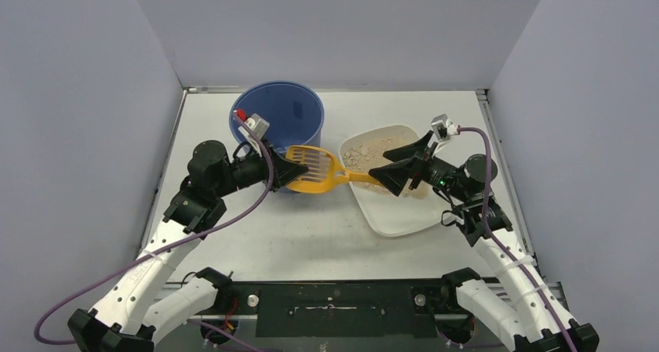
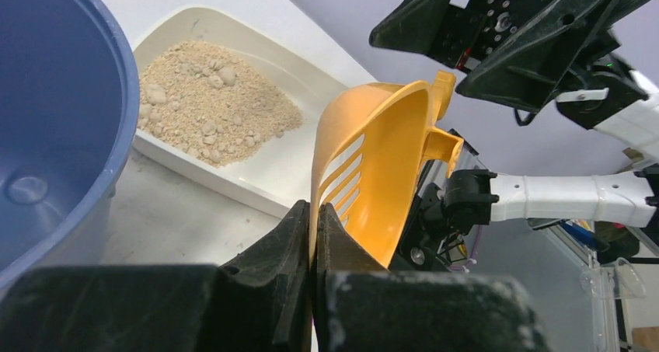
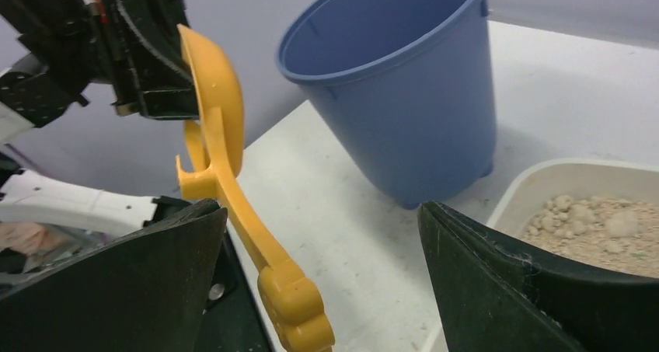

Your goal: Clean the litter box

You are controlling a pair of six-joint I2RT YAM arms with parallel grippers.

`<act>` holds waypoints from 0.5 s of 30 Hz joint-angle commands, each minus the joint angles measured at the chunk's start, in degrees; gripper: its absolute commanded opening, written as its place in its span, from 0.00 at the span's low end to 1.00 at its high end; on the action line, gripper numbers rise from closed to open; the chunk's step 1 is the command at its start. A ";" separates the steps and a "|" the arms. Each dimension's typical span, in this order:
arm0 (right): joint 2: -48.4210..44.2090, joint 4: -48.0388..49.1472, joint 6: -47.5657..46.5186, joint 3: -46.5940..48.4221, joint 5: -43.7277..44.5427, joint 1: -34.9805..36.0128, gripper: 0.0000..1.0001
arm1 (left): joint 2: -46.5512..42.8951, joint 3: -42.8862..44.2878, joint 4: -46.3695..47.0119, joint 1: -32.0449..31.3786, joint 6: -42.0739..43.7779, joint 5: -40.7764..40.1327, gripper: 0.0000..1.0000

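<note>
Here we see the white bench (image 1: 311,235) walled in by grey panels on three sides, with bare surface across its near half between the two arms. The blue bucket (image 1: 278,115) stands at about eleven o'clock from the bench's middle, close to the back edge. The litter box (image 1: 388,212) lies at about two o'clock, well toward the right edge, its long side running diagonally; tan granules (image 1: 371,151) are heaped in its far end while its near end shows bare white floor. A narrow strip of bench separates bucket and litter box.

The yellow scoop (image 1: 315,169) spans that gap, its slotted bowl just below the bucket at six o'clock from it and its handle pointing toward three o'clock, over the litter box's left rim.

The left claw (image 2: 315,235) is pinched tight on the rim of the scoop's bowl; in the left wrist view we see both fingers pressed flat against the thin yellow wall, the bowl standing on edge. The right claw (image 1: 400,168) is spread wide, its two black fingers standing either side of the handle's end. In the right wrist view we see the handle (image 3: 268,266) running between those fingers with clear gaps on both sides, touching neither.
</note>
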 commanded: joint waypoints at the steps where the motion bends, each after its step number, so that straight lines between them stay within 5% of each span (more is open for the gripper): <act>1: -1.96 16.99 13.16 -3.47 -11.73 -1.73 0.99 | 0.43 -0.73 12.52 1.58 -4.54 6.99 0.00; 10: -3.54 35.81 26.57 -11.13 -17.92 -1.84 0.97 | 2.09 -3.11 21.69 3.29 -10.93 13.60 0.00; 15: -3.71 37.42 27.91 -11.77 -18.31 -1.79 0.96 | 2.69 -3.44 22.65 3.38 -11.98 14.02 0.00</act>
